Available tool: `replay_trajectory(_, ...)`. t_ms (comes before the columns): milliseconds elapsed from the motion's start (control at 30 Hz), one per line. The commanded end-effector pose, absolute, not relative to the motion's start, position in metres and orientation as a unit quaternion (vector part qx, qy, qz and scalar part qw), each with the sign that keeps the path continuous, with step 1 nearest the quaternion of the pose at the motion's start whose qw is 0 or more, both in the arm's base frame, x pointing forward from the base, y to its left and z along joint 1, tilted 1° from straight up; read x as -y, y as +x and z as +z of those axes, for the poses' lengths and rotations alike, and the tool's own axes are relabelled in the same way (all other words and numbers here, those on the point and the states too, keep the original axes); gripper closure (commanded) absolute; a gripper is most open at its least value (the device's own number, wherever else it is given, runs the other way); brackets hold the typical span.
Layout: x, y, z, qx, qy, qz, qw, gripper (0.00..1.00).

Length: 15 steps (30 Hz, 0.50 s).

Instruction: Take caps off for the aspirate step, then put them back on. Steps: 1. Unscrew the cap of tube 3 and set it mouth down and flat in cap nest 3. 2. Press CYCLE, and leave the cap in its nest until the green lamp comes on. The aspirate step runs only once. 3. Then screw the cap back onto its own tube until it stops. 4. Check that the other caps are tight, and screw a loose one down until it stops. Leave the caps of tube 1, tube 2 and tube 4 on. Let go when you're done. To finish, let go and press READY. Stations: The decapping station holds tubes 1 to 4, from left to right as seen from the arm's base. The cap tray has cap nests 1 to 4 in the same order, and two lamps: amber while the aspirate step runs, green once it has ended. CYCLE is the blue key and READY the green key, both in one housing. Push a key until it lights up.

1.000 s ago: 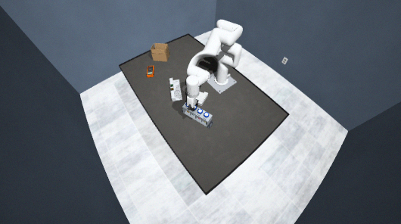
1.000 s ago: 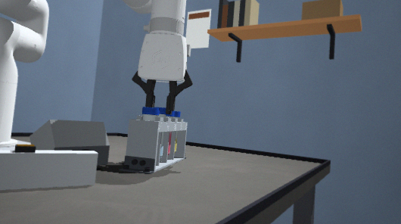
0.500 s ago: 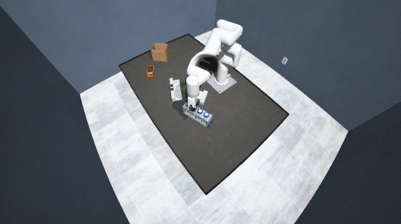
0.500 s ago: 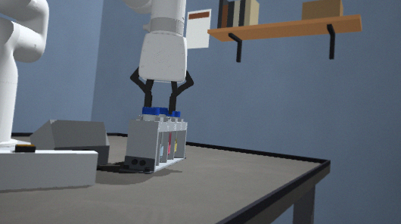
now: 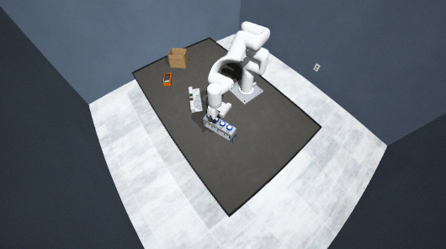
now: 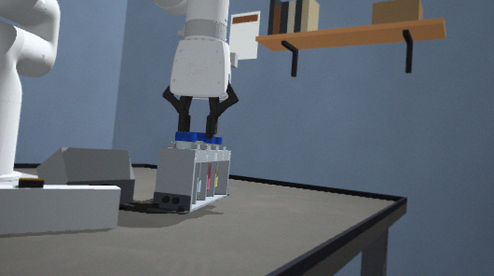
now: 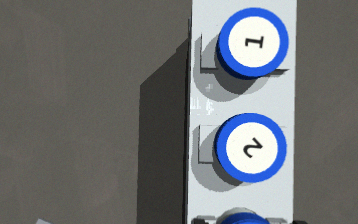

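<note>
Top view: arm bends down over the decapping station on the dark table; cap tray lies just beside it; a cardboard box and an orange device sit farther off.
Exterior view: gripper points straight down at the blue caps, fingers part-spread, pinching tube 3's cap.
Wrist view: caps read "1" and "2", both on their tubes; tube 3's cap shows only as a blue edge at the bottom.
</note>
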State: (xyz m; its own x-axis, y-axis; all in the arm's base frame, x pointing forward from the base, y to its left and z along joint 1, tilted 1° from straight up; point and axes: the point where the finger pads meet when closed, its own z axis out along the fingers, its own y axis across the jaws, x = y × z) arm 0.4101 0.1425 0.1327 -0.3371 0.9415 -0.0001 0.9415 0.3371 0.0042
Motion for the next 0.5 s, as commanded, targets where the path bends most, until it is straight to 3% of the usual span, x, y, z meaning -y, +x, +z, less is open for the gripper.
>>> replay_trajectory(0,-0.1430,0.4112,0.1364,-0.813,0.583,-0.001,0.007,0.54)
replay_trajectory(300,-0.1431,0.4112,0.1375,-0.813,0.583,-0.001,0.007,0.54)
replay_trajectory(333,-0.1431,0.4112,0.1375,-0.813,0.583,-0.001,0.007,1.00)
replay_trajectory(467,-0.1431,0.4112,0.1375,-0.813,0.583,-0.001,0.007,1.00)
